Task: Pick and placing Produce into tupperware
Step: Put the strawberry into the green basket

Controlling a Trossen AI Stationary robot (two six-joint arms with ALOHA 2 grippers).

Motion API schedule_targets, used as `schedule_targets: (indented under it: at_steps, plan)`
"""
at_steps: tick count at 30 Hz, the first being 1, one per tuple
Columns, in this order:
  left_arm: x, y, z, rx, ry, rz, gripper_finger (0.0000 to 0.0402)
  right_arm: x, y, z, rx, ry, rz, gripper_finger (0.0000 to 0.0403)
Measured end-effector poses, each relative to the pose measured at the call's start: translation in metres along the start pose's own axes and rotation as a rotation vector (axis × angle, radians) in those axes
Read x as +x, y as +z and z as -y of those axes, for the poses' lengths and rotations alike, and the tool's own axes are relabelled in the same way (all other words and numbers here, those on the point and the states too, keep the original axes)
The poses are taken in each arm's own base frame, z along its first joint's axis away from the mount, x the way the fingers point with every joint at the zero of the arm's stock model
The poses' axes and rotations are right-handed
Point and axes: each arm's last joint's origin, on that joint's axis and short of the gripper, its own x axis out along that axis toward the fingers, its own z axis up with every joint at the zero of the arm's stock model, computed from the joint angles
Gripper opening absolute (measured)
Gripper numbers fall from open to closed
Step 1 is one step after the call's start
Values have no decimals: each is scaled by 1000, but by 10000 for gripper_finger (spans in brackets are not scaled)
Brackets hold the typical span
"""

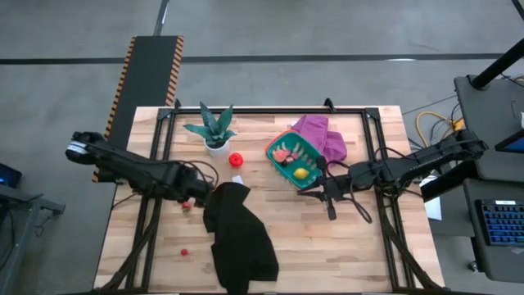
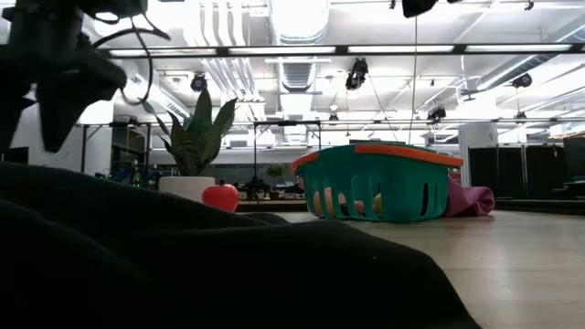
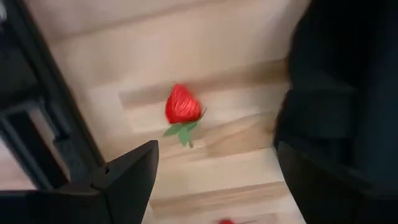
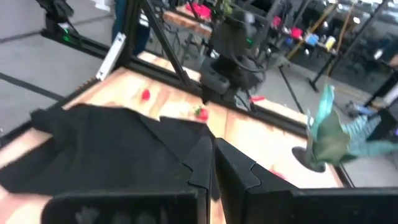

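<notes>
A red toy strawberry [image 3: 182, 107] with green leaves lies on the wooden table, left of the black cloth [image 1: 237, 238]. My left gripper [image 3: 214, 186] hangs open above it, pointing down, one finger on either side, touching nothing; the high view shows the gripper [image 1: 191, 195] just beyond the strawberry [image 1: 187, 205]. A small red piece [image 1: 184, 252] lies near the front left. A red round fruit [image 1: 236, 159] sits by the plant. The teal tupperware [image 1: 293, 157] holds a pink-red piece [image 1: 282, 154] and a yellow one [image 1: 301, 172]. My right gripper [image 4: 214, 168] is shut, above the table beside the tupperware.
A potted green plant [image 1: 211, 129] stands at the back, left of the tupperware. A purple cloth [image 1: 323, 135] lies behind the tupperware. The black cloth covers the middle front of the table and fills the foreground of the low view [image 2: 183, 256].
</notes>
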Motion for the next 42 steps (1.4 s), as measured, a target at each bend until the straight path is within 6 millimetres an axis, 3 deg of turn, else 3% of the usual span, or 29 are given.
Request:
schedule_targets:
  at_steps: [7, 20, 30, 42]
  plan:
    - [20, -11, 9, -53, 127, -19, 312, 0, -10, -1, 29, -28, -108, 11]
    - [49, -10, 22, -67, 271, 42, 312, 0, -15, -3, 29, -22, -129, 11]
    - [70, -7, 19, -57, 399, 78, 312, 0, -15, -3, 29, -22, -128, 11]
    - [85, -6, 24, -6, 369, 71, 312, 0, -16, -3, 28, -21, -130, 11]
